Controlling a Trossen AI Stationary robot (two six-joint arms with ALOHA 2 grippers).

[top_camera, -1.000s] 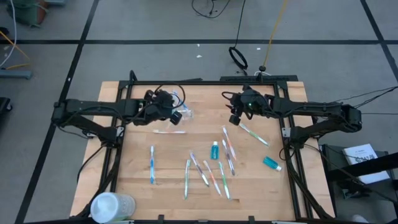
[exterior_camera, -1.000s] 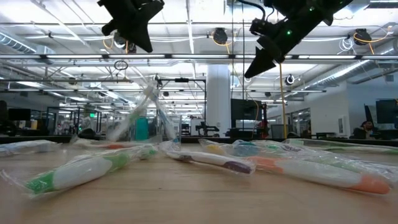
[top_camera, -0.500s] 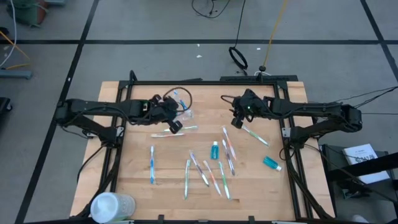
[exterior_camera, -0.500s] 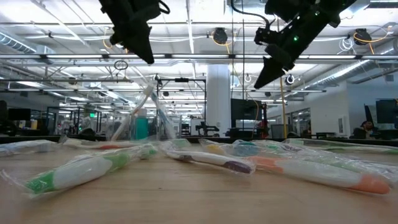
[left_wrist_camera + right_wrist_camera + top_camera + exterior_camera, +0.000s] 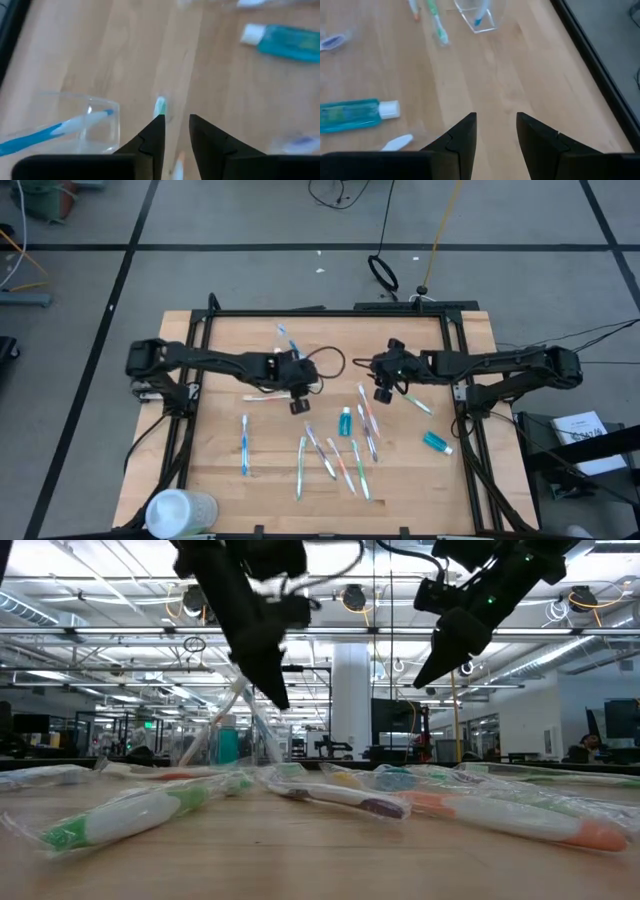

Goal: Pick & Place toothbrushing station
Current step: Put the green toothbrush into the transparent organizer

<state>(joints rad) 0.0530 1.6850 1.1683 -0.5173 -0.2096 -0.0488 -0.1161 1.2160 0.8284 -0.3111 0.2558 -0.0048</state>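
One blue brush sat in my cup (image 5: 82, 125), upper middle of the tabletop (image 5: 220, 470). Left gripper (image 5: 297, 402) hovered near the cup, jaws parted, empty; right gripper (image 5: 383, 388) likewise. About ten brushes (image 5: 330, 455) and two tubes (image 5: 345, 421) were left.

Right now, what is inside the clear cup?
The clear cup holds one blue toothbrush, with its white end inside and its handle sticking out past the rim. The right wrist view also shows a blue tip in it. Nothing else shows inside.
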